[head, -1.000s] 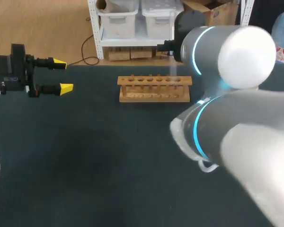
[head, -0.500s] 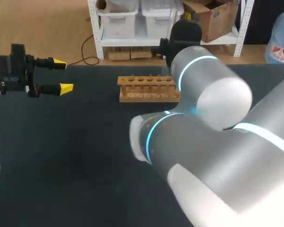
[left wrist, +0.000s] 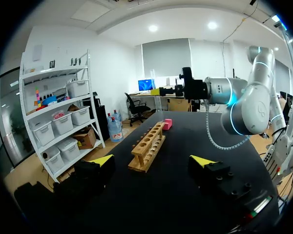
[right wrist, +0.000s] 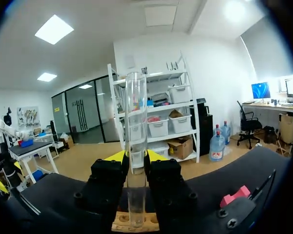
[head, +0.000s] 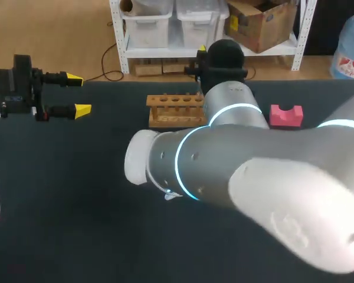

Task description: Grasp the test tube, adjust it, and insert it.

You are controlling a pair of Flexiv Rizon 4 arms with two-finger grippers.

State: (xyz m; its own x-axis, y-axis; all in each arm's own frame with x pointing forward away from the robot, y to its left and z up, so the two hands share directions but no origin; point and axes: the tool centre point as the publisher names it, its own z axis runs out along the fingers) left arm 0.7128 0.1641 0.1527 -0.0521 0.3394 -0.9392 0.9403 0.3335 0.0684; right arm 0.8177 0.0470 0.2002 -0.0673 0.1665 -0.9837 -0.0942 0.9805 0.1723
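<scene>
Test tube (right wrist: 136, 112) shows only faintly in the head view; my right arm (head: 236, 171) covers the middle of the worktop (head: 59, 194). The wooden rack (head: 174, 112) stands near the far edge, about midway along it. A pink block (head: 286, 114) sits beside it, toward the right edge. The left gripper (head: 78, 93) hangs by the far left corner, its 2 fingers spread and holding nothing.

In the left wrist view, the rack lies ahead of those spread fingers. The right gripper (left wrist: 165, 91) hovers over its far end, and the tube is faint but visible there.

In the right wrist view, the tube stands upright, pinched from 2 sides on its lower part by the right gripper. Its rounded end hangs below the fingers, over the rack. I cannot tell whether it has entered a hole.

It looks clear and thin-walled, so probably light, rigid, slick and easily cracked. A gentle pinch on the straight wall, away from the lip, should suit it.
</scene>
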